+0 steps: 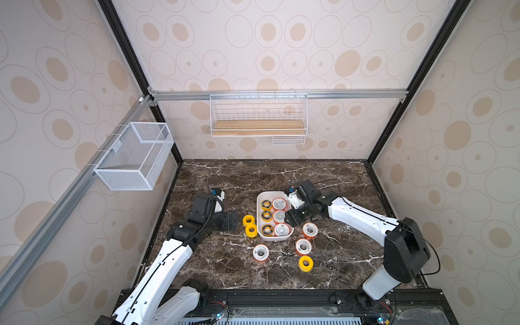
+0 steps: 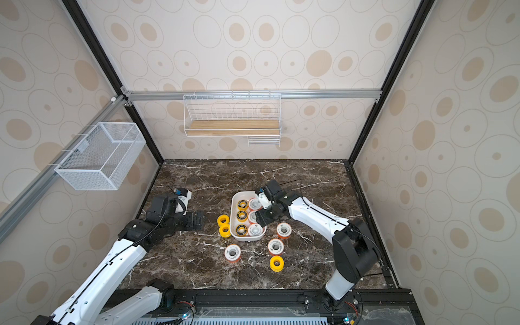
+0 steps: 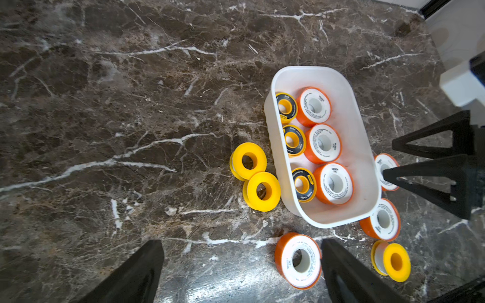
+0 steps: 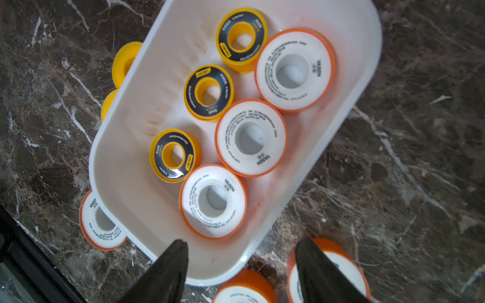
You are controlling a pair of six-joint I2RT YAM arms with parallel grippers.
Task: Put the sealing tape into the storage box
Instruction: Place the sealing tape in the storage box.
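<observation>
You're looking into a booth whose walls [image 1: 281, 50] carry cream paper with tan ovals, framed by black posts [image 1: 121, 45]. A silver rail [image 1: 354, 94] crosses the back wall, and a wire shelf [image 1: 258, 129] with a wooden base hangs from it. A white mesh basket [image 1: 132, 157] hangs on the left wall. The table [image 1: 247, 174] is dark brown marble with white veins, evenly lit.

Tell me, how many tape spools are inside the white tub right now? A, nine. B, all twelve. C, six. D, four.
C: the storage box holds three black-ringed yellow spools in a row beside three white-faced orange-rimmed spools.
</observation>
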